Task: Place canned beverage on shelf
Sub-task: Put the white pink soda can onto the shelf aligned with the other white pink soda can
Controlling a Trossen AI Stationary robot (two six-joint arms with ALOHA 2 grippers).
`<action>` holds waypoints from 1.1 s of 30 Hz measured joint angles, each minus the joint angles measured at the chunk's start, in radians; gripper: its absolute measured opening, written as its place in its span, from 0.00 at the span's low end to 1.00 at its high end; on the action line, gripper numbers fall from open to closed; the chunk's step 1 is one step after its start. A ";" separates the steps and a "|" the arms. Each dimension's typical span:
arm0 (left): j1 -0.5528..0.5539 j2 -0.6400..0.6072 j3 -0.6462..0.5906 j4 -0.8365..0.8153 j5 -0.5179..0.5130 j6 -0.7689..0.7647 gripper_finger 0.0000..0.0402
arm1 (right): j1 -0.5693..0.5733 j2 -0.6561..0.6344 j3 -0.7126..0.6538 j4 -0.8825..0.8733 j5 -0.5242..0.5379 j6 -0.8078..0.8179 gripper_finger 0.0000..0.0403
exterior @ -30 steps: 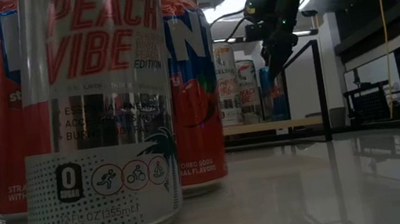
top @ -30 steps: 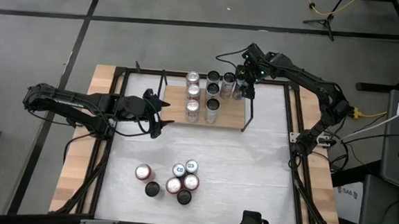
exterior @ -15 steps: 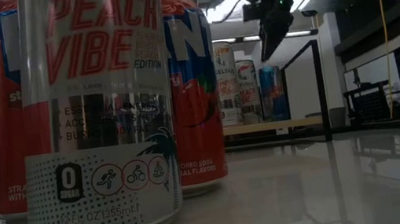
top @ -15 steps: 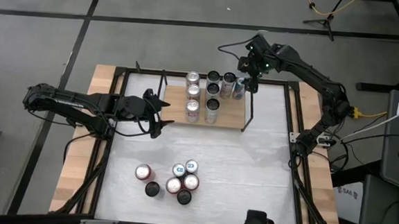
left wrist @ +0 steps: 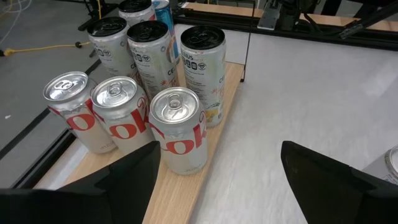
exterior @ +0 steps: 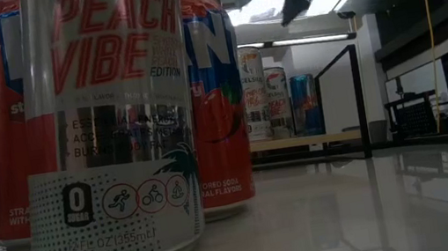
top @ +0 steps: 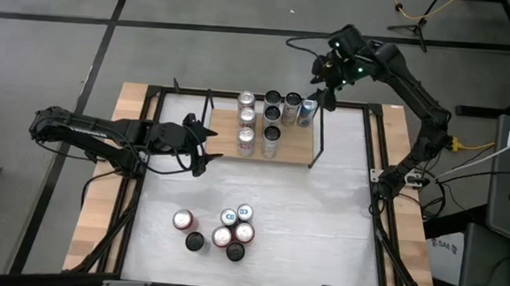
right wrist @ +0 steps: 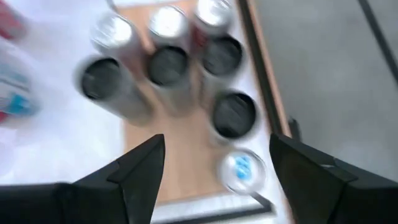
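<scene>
The shelf [top: 292, 143], a light-wood board with thin black uprights, lies at the table's far middle. Several cans stand upright on it. Among them is a blue-topped can [top: 306, 112] at its far right corner, also in the right wrist view [right wrist: 241, 169] and the low view [exterior: 304, 105]. My right gripper [top: 322, 92] hangs open high above that corner [exterior: 295, 3], with nothing between its fingers [right wrist: 214, 180]. My left gripper [top: 209, 147] waits open by the shelf's left end, looking at the shelf's cans [left wrist: 180, 127].
A cluster of several more cans [top: 223, 230] stands on the white tabletop near the front edge, and these fill the low view's foreground [exterior: 113, 124]. Black frame rails [top: 373, 168] run along the table's sides. Bare tabletop lies between the shelf and the cluster.
My right gripper has risen from beside the blue-topped can to well above the shelf, drifting a little toward the far edge and tipping more steeply downward. The can stays standing on the shelf.
</scene>
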 joint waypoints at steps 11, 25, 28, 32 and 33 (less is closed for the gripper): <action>0.000 0.000 0.000 0.097 0.084 -0.021 0.81 | 0.253 0.000 0.020 0.006 -0.054 0.027 0.71; -0.101 0.000 0.000 0.157 0.170 -0.108 0.80 | 0.542 0.027 0.019 0.037 0.000 0.096 0.71; -0.155 0.000 0.004 0.157 0.167 -0.146 0.79 | 0.573 0.044 0.018 0.059 0.026 0.115 0.71; -0.234 0.011 0.034 0.147 0.162 -0.228 0.79 | 0.595 0.070 0.018 0.073 0.035 0.140 0.71; -0.257 0.016 0.041 0.140 0.160 -0.245 0.79 | 0.601 0.077 0.018 0.072 0.037 0.140 0.71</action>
